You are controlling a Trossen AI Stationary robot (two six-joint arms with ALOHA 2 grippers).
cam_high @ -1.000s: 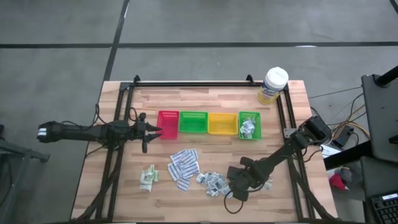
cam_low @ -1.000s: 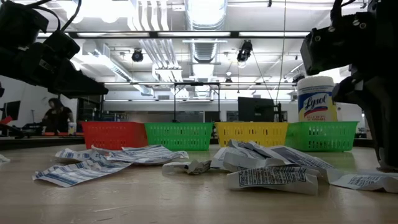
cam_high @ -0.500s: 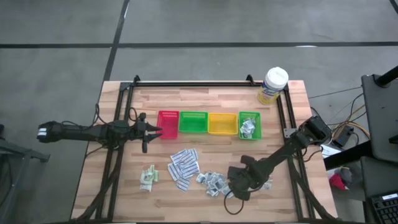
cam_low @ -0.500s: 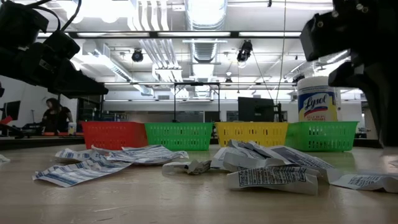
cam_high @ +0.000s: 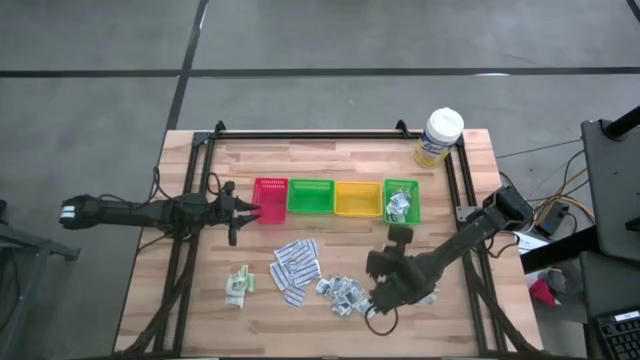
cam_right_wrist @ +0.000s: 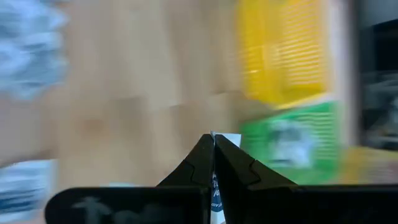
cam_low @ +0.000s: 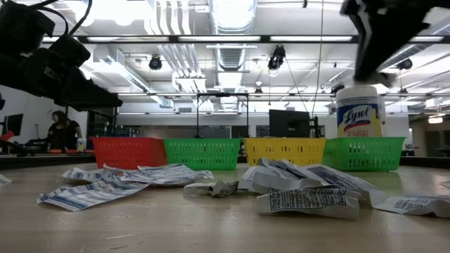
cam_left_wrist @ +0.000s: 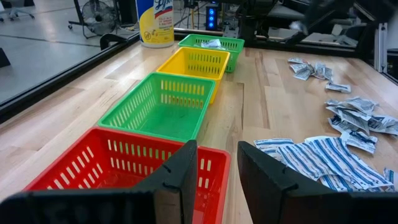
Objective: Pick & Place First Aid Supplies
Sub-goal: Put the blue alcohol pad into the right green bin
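Observation:
The first aid supplies lie loose on the table's near half: striped strips [cam_high: 293, 265], grey-white squares [cam_high: 345, 292] and pale green sachets [cam_high: 238, 285]. More packets lie in the right-hand green tray [cam_high: 402, 201]. My right gripper [cam_high: 380, 297] hangs above the table beside the grey squares, shut on one small white packet [cam_right_wrist: 225, 139]. My left gripper [cam_left_wrist: 214, 168] stands open at the left rim of the red tray [cam_high: 270, 197], with nothing between its fingers. My right gripper pinches a thin white printed packet between its two fingers. One white edge [cam_right_wrist: 226, 138] sticks out past the fingertips, and printed paper [cam_right_wrist: 214, 196] shows farther back in the slit. The fingers slant down toward the table. The packet is lifted clear.
Red, green [cam_high: 310, 196], yellow [cam_high: 357, 198] and green trays stand in a row across the table's middle. A white-lidded tub [cam_high: 440, 137] stands at the far right corner. A black frame [cam_high: 310, 133] runs along the table's far and side edges.
My right gripper has risen from the table beside the grey squares and has turned; in the low view it has gone up out of the lower right of the picture. The loose packets lie as before.

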